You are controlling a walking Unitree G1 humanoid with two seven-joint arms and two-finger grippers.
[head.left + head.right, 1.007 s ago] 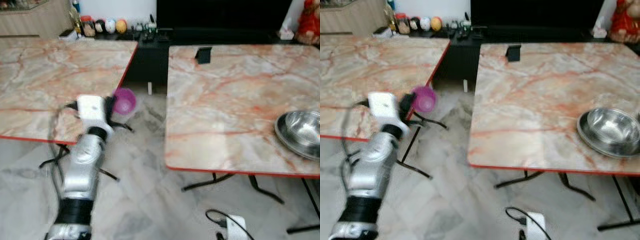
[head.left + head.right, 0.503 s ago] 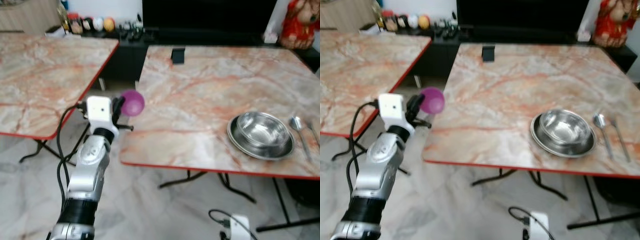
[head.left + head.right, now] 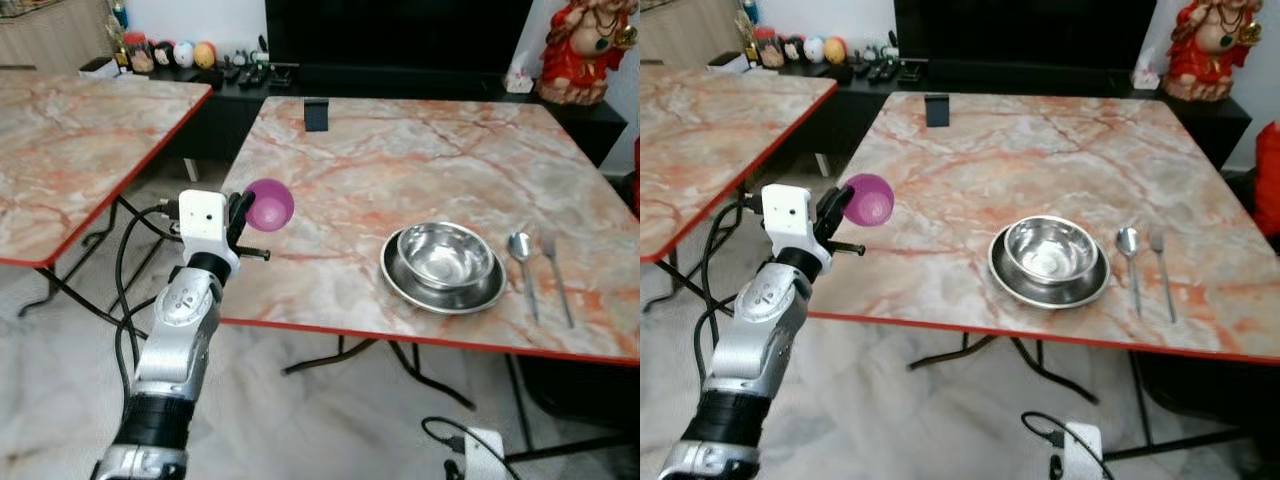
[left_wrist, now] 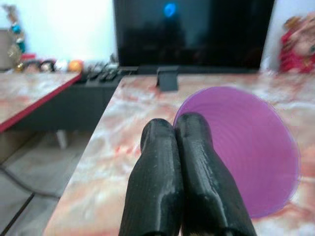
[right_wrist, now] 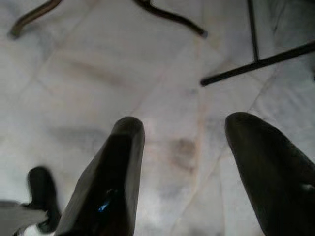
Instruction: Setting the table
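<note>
The left pincer [image 3: 243,210] is pinching the rim of a purple cup [image 3: 269,205], fingers [image 4: 177,172] pressed together on its wall, holding it in the air just over the near left edge of the worktop [image 3: 420,170]; with so thin a hold, the cup is likely at risk of twisting loose or, if released this close to the edge, dropping to the floor; the steel bowl [image 3: 446,254] is sitting empty in a steel plate [image 3: 400,285], spoon [image 3: 522,262] and fork [image 3: 556,278] lying just beside; the cup's inside is in view, empty; the right pincer [image 5: 184,167] is hanging open over the floor.
</note>
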